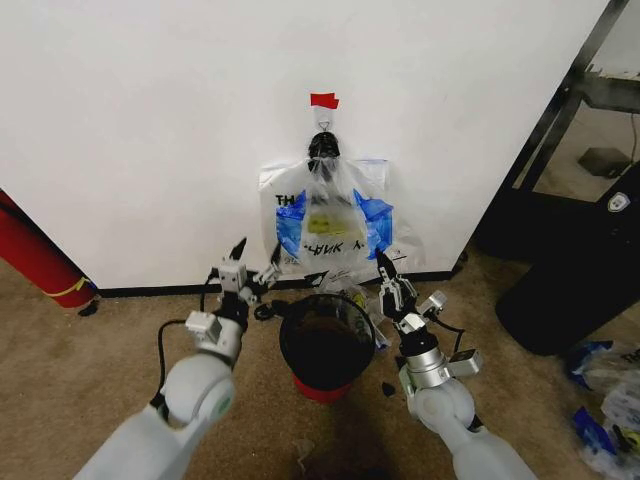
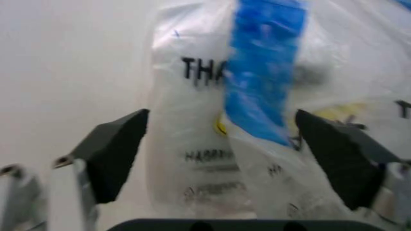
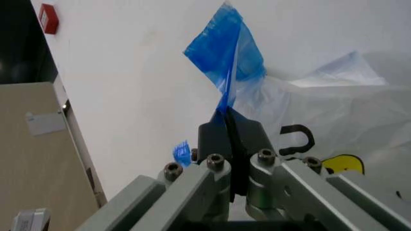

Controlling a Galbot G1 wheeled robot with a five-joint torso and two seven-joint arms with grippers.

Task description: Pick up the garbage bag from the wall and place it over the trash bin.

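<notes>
The garbage bag (image 1: pixel 335 225) hangs on the wall (image 1: pixel 150 120) above the trash bin (image 1: pixel 325 345). The left gripper (image 2: pixel 222 144) is spread wide around its blue-edged fold, while the right gripper (image 3: pixel 230 139) is clenched on a blue corner, the bag's lower edge showing above the bin.

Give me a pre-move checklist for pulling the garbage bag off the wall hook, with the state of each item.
1. Right gripper clamped on the garbage bag: ok, its fingers are shut on a blue edge patch.
2. Left gripper clamped on the bag: not ok, its fingers are open with the bag's folds between them.
3. Bag on the hook under the red tape: ok, it hangs flat against the wall.
4. Trash bin in place: ok, upright on the carpet between the two arms, mouth open.
5. Whether the handles slip freely off the hook: cannot tell.
</notes>
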